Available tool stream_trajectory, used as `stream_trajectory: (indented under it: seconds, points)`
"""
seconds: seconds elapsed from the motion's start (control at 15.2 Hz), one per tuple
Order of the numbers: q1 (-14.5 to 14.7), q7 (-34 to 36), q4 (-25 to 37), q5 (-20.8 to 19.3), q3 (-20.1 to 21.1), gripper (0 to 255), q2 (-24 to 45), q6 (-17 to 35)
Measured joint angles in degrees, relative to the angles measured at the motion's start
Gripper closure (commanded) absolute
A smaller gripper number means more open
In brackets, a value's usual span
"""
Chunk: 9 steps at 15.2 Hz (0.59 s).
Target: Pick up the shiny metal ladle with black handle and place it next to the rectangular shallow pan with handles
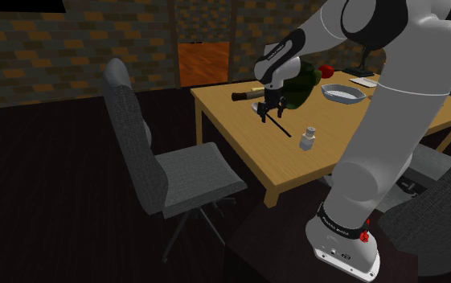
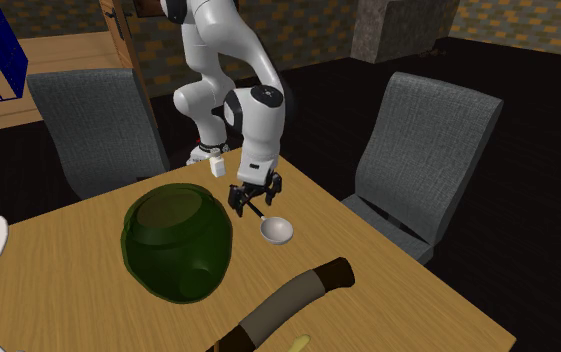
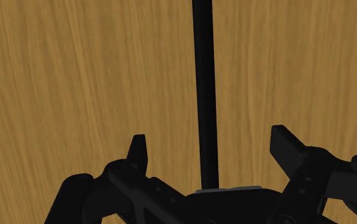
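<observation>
Fingers (image 3: 137, 151) stand apart w/ the handle running up the gap between them, touching neither pad: gripper (image 3: 210, 147) open, holding nothing. It hangs low over the wooden table (image 3: 75, 76), straddling the thin black handle of the ladle (image 3: 203, 76).

From the second exterior view, the shiny round metal bowl of the ladle (image 2: 276, 231) lies on the table (image 2: 388, 290) just past the gripper (image 2: 254, 200), beside a dark green round pot (image 2: 178, 240). In the shoulder view the ladle (image 1: 282, 129) lies near the table's left edge, handle end close to a small white bottle (image 1: 308, 139). The shallow rectangular grey pan w/ handles (image 1: 343, 92) sits well apart, farther back and to the shoulder view's right, w/ the green pot (image 1: 300, 84) roughly between gripper (image 1: 268, 112) and pan.

Step in hand, by my read: pre-grasp, ladle not yet picked up. Next move calls for closing on the handle squarely; it's thin, so it may slip or swing, bowl end being heavier. Then lift clear, carry round the pot, set down by the pan.
</observation>
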Motion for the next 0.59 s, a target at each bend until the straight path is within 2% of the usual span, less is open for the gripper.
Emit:
stream_trajectory:
  seconds: [0.26,0.33,0.59]
  points:
    - [-0.04,-0.07,-0.07,0.02,-0.03,0,0.09,0.17]
    - [-0.04,-0.07,-0.07,0.02,-0.03,255,0.09,0.18]
    - [0.03,-0.05,-0.05,0.06,0.05,255,-0.01,0.24]
